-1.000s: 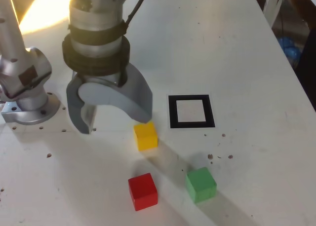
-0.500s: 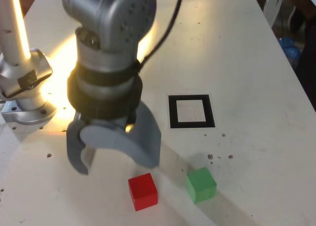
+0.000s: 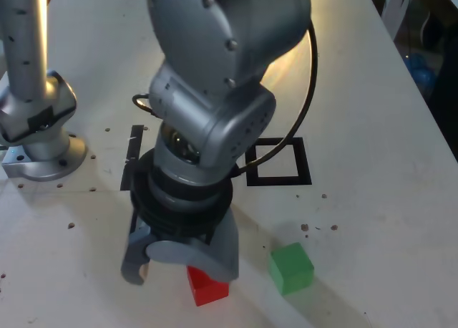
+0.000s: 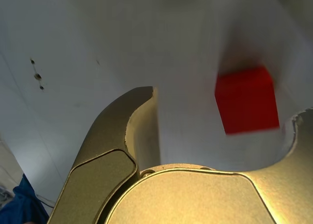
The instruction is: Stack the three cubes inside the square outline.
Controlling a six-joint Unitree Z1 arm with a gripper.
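Over the near part of the table (image 3: 372, 199), the gripper (image 3: 179, 274) has come down to the red cube (image 3: 209, 292).
At the near edge of the exterior view the red cube sits on the table, partly hidden behind the fingers, which stand wide with nothing between them; the wrist view puts it nearer one finger than the other, so centring seems due before any grip. Just beside it, toward the exterior view's right, is the green cube (image 3: 291, 269), untouched. Farther back, the arm, having swung forward over the last second, now hides the yellow cube (visible then, and presumably still lying there). Beyond, the square outline (image 3: 303, 163) shows no cube in its visible part, so red looks like the likely first block of the stack.
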